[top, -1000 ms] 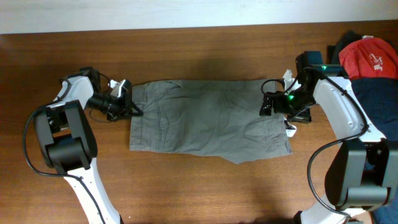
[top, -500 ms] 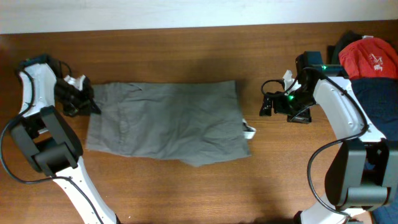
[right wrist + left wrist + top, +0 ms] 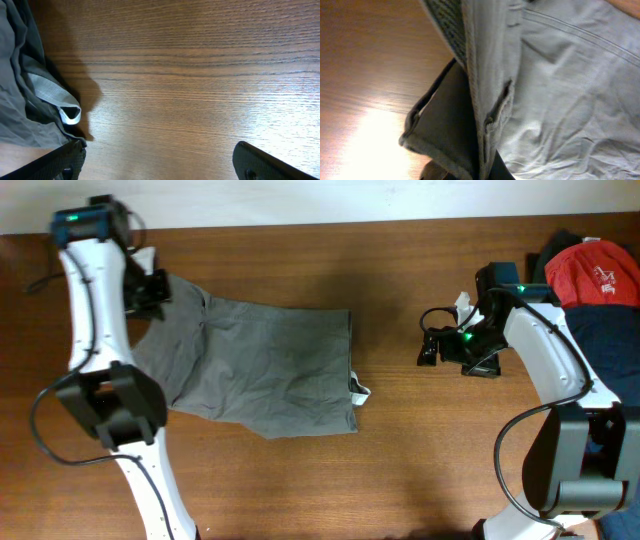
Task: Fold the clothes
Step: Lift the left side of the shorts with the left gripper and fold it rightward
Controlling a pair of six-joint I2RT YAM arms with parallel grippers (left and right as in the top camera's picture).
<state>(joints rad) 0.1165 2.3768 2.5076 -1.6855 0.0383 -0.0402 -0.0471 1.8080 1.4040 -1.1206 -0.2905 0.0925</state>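
Observation:
The grey shorts (image 3: 260, 370) lie spread on the wooden table, left of centre, skewed, with a white tag (image 3: 358, 392) at their right edge. My left gripper (image 3: 150, 288) is at the far back left, shut on the waistband corner, which is lifted. In the left wrist view the waistband and a belt loop (image 3: 495, 107) hang in front of the fingers (image 3: 485, 172). My right gripper (image 3: 430, 348) is open and empty over bare wood, well to the right of the shorts. In the right wrist view (image 3: 165, 165) the shorts' edge (image 3: 20, 100) and the white tag (image 3: 60, 100) show at the left.
A red bag (image 3: 595, 270) and dark blue cloth (image 3: 610, 330) are piled at the back right corner, behind my right arm. The table's back edge (image 3: 320, 225) meets a white wall.
My left arm has swung left and toward the back, dragging the shorts leftward by the waistband. The shorts have slid away from my right gripper, which has stayed in place, open.

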